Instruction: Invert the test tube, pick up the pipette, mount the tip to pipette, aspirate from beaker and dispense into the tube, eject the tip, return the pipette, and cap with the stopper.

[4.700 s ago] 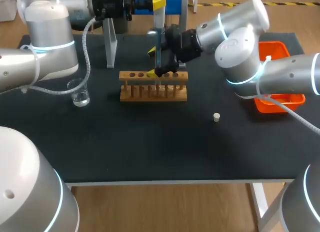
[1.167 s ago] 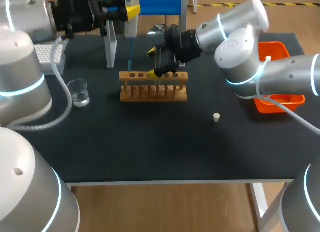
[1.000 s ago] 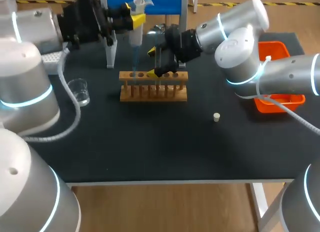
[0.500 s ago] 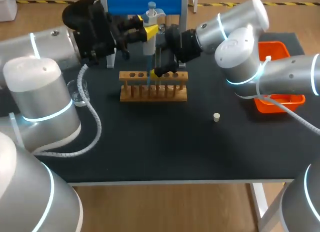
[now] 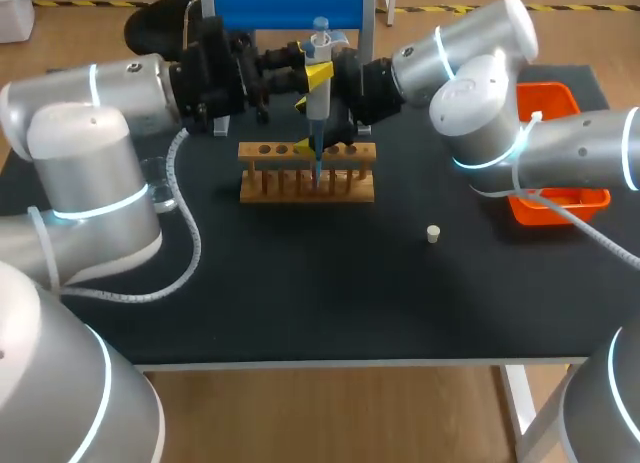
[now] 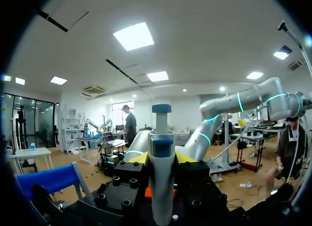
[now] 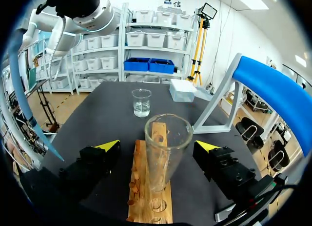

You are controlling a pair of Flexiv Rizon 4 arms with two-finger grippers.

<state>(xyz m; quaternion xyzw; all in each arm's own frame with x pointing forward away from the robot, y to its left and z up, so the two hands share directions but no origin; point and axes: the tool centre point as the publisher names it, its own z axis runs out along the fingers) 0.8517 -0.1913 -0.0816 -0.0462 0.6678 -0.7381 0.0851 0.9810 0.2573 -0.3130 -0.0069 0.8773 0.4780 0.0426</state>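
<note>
From above, the left gripper (image 5: 312, 71) and the right gripper (image 7: 157, 146) crowd together over the wooden rack (image 5: 300, 188), and the pipette (image 5: 318, 93) seems to point its tip (image 5: 318, 158) straight into the rack's row. The right wrist view shows otherwise. The test tube (image 7: 167, 148) stands upright in the rack with its mouth open. The right fingers are spread wide on either side of it, with a gap showing on both sides. The blue tip hangs off beside that gripper, clear of the tube. The left wrist view shows its fingers clamped on the pipette's white body, plunger uppermost.

Only the right wrist view shows the beaker (image 7: 142, 102) plainly, just beyond the rack's far end, with the tip box (image 7: 183, 92) near it. The stopper (image 5: 433, 234) lies well apart from the rack on the dark table (image 5: 300, 303). An orange bin (image 5: 560, 205) sits at the table's right edge under the right arm.
</note>
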